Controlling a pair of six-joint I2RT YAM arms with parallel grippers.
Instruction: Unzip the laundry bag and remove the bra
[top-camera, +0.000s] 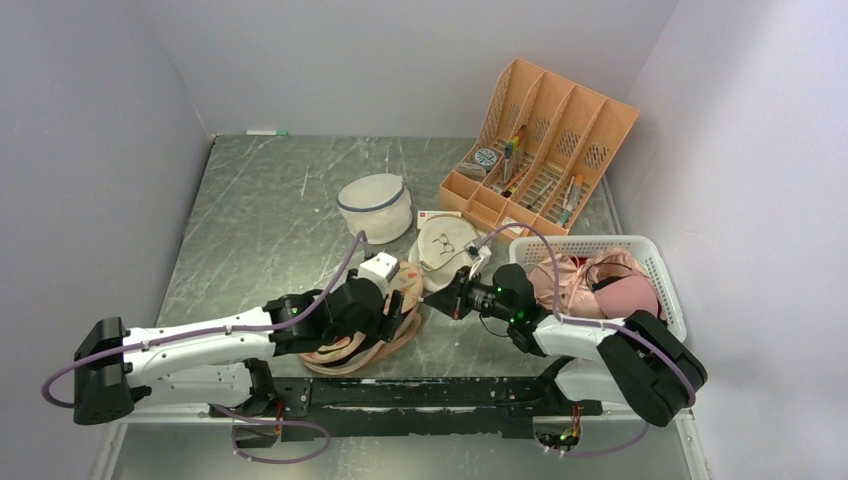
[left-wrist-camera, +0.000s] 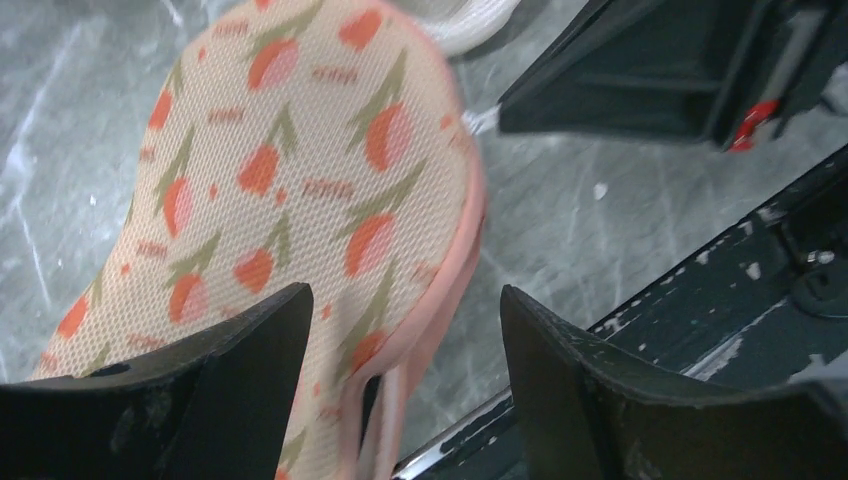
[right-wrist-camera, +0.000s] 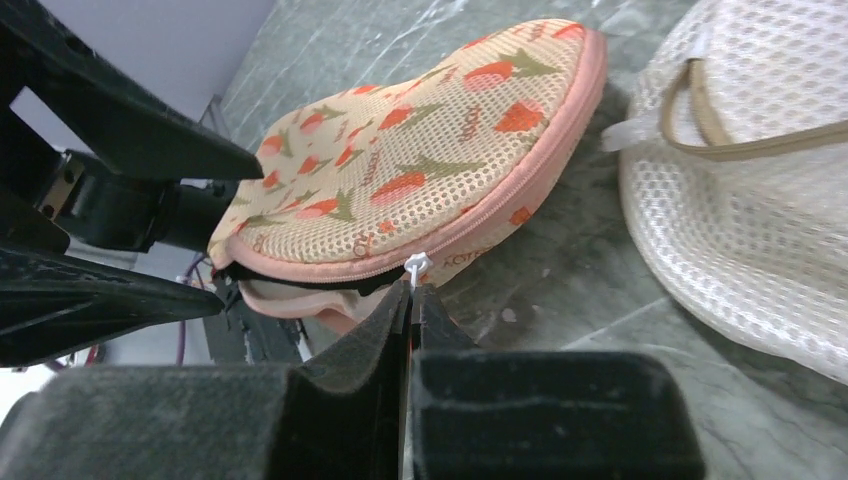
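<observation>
Right wrist view: the laundry bag (right-wrist-camera: 420, 150) is held up off the table (right-wrist-camera: 560, 300) along one edge, beige mesh with orange-red carrot shapes and a pink zip edge, open a little at one end. The right gripper (right-wrist-camera: 410, 300) has its fingers pressed together, pinching the white zip pull (right-wrist-camera: 415, 265). The left gripper (left-wrist-camera: 405, 300) has its fingers spread wide over the bag's edge.

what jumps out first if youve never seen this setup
The eye lands on the carrot-print laundry bag at the near side of the table. Its pink zip is partly open, and the right gripper is shut on the white zip pull. The left gripper hangs open just above the bag. To the right, a white basket holds pink garments, with an orange desk organiser behind it.
</observation>
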